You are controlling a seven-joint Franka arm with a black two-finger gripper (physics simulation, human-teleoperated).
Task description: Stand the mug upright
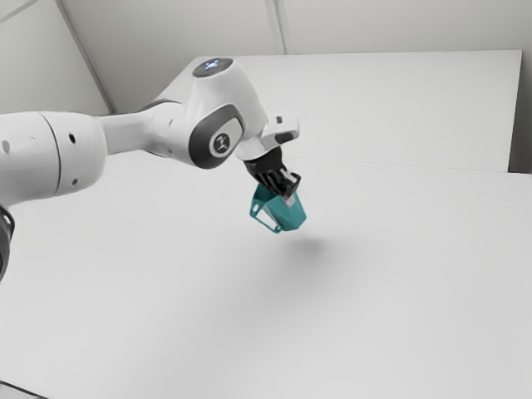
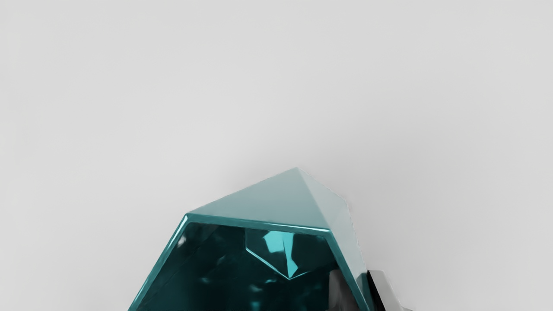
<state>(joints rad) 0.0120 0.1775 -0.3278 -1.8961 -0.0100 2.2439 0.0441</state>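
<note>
The mug (image 1: pixel 287 212) is in the air over the white desk (image 1: pixel 399 291), with a soft shadow (image 1: pixel 313 244) on the surface beneath it, and the jaws are clamped on its wall: one finger (image 2: pixel 340 293) is inside the mug, the other (image 2: pixel 381 287) presses from outside. So the grasp and the lift look to be in place, but the task is not complete as things lie. The mug leans well over, its base pointing down and toward the exterior view's right, its handle (image 1: pixel 264 222) low on the exterior view's left. What remains, I judge, is to bring it level, stand it base-down on the desk and let go; set down at this slant, it could tip. The body is teal, smooth and glossy, built from flat panels that meet in crisp edges rather than a round wall. Its rim (image 2: pixel 259 225) is an angular outline with a bright highlight along it, the interior is dark with sharp cyan glints, and the handle is an angular open loop. The desk is matte and plain.
</note>
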